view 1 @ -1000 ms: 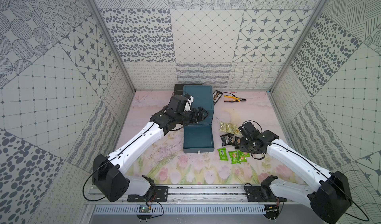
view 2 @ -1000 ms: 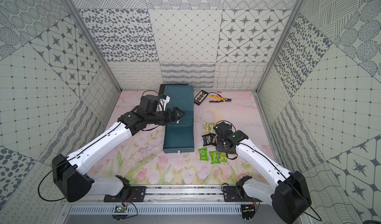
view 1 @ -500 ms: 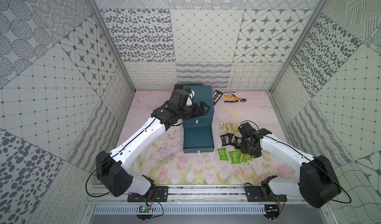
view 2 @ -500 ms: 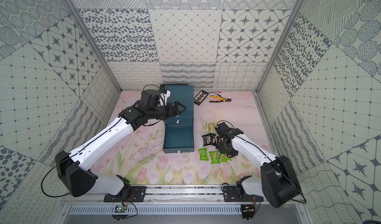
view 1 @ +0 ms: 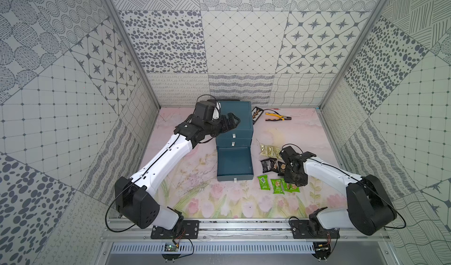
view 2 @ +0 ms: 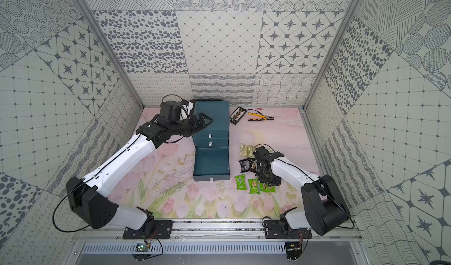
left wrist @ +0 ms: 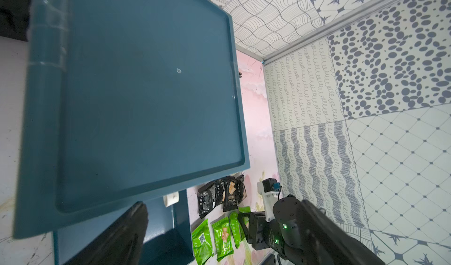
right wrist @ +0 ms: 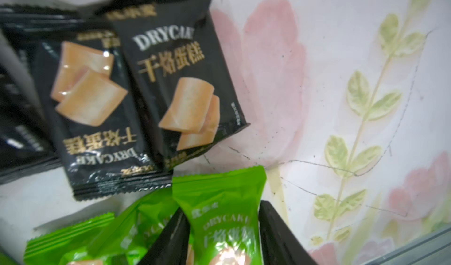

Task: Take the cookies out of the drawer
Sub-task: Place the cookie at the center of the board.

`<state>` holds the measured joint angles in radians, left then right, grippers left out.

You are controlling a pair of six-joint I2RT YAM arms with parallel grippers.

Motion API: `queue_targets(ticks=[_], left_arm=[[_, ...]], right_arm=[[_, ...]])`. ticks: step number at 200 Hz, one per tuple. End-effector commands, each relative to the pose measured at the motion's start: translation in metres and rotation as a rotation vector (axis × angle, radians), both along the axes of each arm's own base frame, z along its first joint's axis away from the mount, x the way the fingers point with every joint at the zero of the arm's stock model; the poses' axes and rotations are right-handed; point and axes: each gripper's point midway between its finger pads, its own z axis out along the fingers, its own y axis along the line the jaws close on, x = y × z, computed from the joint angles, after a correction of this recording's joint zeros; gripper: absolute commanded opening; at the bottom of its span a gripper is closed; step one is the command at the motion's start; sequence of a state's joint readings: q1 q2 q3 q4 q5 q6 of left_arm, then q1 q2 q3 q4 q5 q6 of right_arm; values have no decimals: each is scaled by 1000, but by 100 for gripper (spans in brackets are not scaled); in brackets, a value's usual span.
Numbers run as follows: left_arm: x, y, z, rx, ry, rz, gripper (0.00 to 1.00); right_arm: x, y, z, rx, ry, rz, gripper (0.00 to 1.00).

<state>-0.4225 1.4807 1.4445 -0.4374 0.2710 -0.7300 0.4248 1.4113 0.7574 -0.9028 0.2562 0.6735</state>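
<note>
The cookies lie on the mat right of the open drawer [view 1: 234,178], whose inside is bare: gold packets [view 1: 268,150], black packets [view 1: 269,165] and green packets [view 1: 263,182]. My right gripper [view 1: 294,184] points down at the right end of the green row. In the right wrist view its jaws [right wrist: 223,207] stand open, one finger on each side of a flat green packet [right wrist: 214,190]. My left gripper [view 1: 233,122] hovers open over the top of the blue cabinet [view 1: 240,115], holding nothing.
A slim black tray [view 1: 256,111] and yellow-handled pliers [view 1: 278,117] lie at the back, right of the cabinet. Two upper drawers [view 1: 233,136] are closed. Patterned walls close in the mat on three sides.
My right gripper moved toward the front onto the green row and its jaws widened. My left gripper drew back from the drawer fronts to above the cabinet top.
</note>
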Motion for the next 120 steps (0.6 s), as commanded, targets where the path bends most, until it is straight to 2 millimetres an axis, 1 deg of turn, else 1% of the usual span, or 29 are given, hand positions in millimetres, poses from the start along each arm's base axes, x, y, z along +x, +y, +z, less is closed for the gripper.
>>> queue_targets(ticks=[1, 25, 44, 60, 71, 83, 85, 95, 112, 120], left_arm=[[11, 7, 13, -26, -30, 0, 99], [16, 7, 12, -23, -25, 3, 99], [22, 7, 10, -27, -22, 9, 99], [27, 10, 9, -25, -18, 18, 99], [31, 13, 9, -19, -16, 23, 99], [37, 15, 15, -8, -38, 19, 99], [35, 16, 11, 2, -22, 18, 99], [39, 20, 16, 21, -27, 18, 99], [43, 22, 24, 45, -48, 4, 99], [46, 22, 25, 50, -53, -2, 99]], right_arm=[[8, 2, 3, -5, 2, 10, 61], [16, 4, 16, -1, -32, 18, 68], [23, 8, 28, 25, -80, 7, 69], [30, 15, 40, 76, -123, -26, 70], [34, 28, 50, 139, -156, -42, 71], [41, 41, 67, 186, -226, -46, 71], [42, 43, 69, 193, -238, -49, 71], [46, 57, 82, 244, -300, -53, 72], [46, 78, 94, 333, -373, -85, 71], [45, 90, 98, 376, -401, -77, 71]])
